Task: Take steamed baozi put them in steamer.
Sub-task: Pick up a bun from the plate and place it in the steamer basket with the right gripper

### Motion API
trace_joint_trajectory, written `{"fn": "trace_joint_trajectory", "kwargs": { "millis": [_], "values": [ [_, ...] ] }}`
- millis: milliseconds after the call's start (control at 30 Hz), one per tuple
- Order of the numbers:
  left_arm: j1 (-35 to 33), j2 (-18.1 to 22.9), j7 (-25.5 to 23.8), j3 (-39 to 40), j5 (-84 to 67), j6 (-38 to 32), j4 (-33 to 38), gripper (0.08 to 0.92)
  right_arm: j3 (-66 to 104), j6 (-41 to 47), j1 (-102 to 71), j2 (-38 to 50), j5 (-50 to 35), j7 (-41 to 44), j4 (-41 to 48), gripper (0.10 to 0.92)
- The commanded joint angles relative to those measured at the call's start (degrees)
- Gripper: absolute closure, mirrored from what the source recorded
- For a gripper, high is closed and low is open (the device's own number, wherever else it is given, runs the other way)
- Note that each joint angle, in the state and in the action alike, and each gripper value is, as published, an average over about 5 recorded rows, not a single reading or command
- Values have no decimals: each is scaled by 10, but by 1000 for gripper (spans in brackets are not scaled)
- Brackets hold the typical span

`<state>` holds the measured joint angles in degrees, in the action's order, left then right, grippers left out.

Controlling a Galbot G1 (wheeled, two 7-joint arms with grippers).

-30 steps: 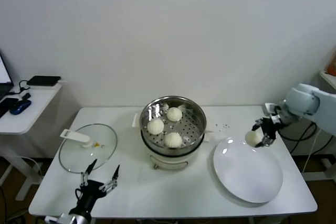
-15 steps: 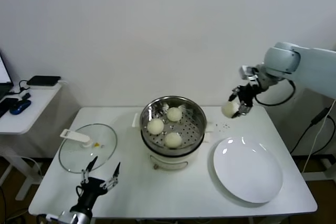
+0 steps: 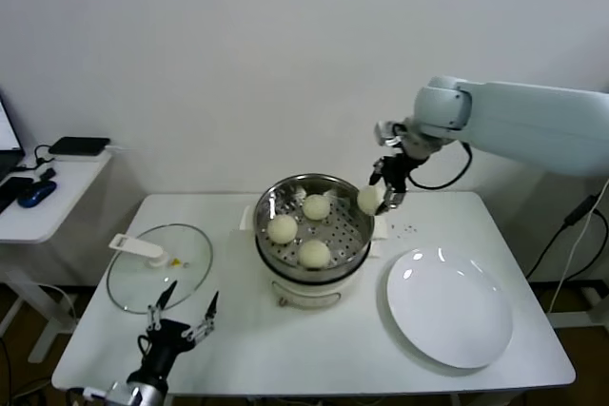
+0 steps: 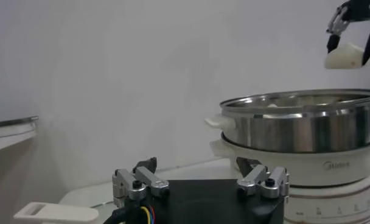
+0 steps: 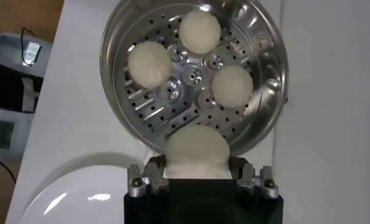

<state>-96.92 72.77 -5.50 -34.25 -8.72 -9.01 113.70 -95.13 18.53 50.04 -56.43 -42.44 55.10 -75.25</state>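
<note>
The right gripper (image 3: 379,199) is clamped on the last steamed baozi (image 3: 369,200), holding it in the air over the steamer's (image 3: 354,199) right rim, toward the counter's back edge; three baozi already sit inside. Next, I judge, it must carry inward over the free floor space and lower before letting go (the white plate (image 3: 449,306) is bare). The left gripper (image 3: 181,327) waits, fingers spread, at the front-left corner.
</note>
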Motion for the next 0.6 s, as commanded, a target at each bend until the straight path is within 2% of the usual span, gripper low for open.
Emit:
{"fn": "trace_joint_trajectory", "kwargs": {
  "millis": [33, 300, 600],
  "values": [
    [0, 5, -1, -1, 3, 0, -2, 177, 32, 14, -73, -57, 7, -13, 35, 347],
    [2, 9, -1, -1, 3, 2, -5, 177, 47, 11, -103, -72, 24, -10, 75, 347],
    [0, 8, -1, -1, 3, 1, -7, 177, 53, 8, -124, -72, 46, -10, 81, 347]
  ]
}}
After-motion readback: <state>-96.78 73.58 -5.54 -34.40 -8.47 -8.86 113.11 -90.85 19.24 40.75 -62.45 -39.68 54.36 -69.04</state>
